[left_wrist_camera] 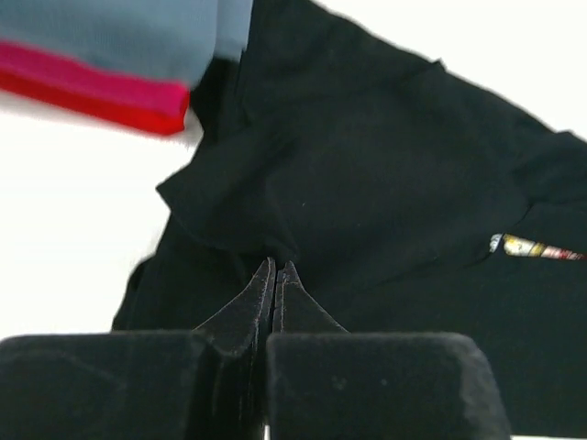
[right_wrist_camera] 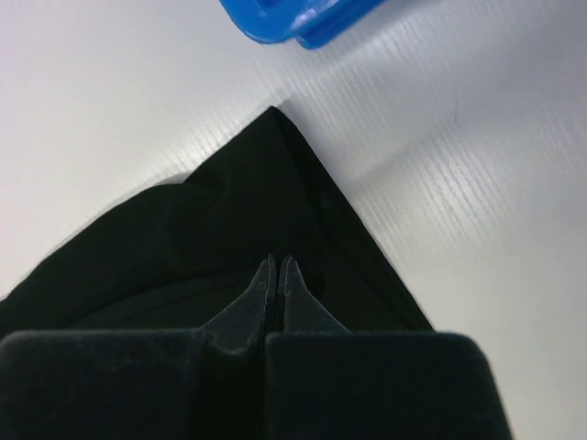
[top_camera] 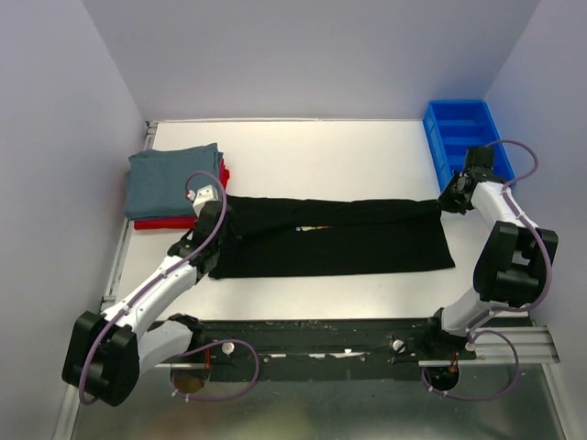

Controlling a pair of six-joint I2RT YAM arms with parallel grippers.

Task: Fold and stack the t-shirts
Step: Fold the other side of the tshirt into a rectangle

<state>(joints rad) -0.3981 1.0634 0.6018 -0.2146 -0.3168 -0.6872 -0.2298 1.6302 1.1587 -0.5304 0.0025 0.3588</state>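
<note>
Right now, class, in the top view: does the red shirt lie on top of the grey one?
No, the grey shirt lies on top, with only the red shirt's edges showing beneath it.

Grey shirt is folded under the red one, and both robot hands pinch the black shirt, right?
No, the grey shirt lies on top of the red one, not under it; the top view shows that. The left gripper and the right gripper do both pinch the black shirt.
</note>
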